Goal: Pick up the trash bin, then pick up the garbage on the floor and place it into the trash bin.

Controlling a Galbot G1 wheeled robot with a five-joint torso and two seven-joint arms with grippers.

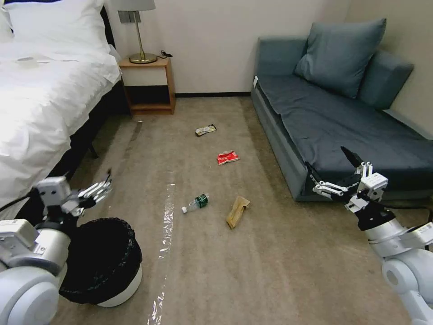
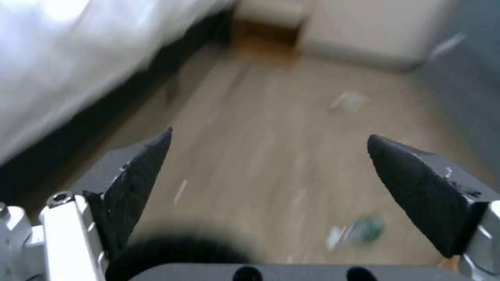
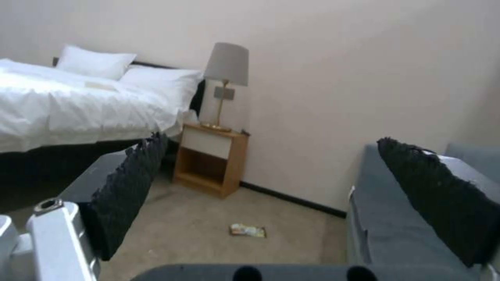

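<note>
Trash bin point(image 1: 106, 266) sits on the carpet beneath my left hand point(image 1: 97, 189), whose fingers are spread; I should draw back and turn down to its rim. Right hand point(image 1: 345, 174) waits, spread, by the sofa point(image 1: 333, 117).

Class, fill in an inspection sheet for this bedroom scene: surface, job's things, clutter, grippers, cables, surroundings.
Surface: beige carpet, shiny tape strip.
Job's things: trash bin on the floor; paper bag, bottle, red wrapper, yellowish wrapper lie apart on the carpet.
Clutter: nothing seen.
Grippers: left gripper open above the bin; right gripper open, raised by the sofa.
Cables: lamp cord.
Surroundings: bed, nightstand, lamp.
</note>
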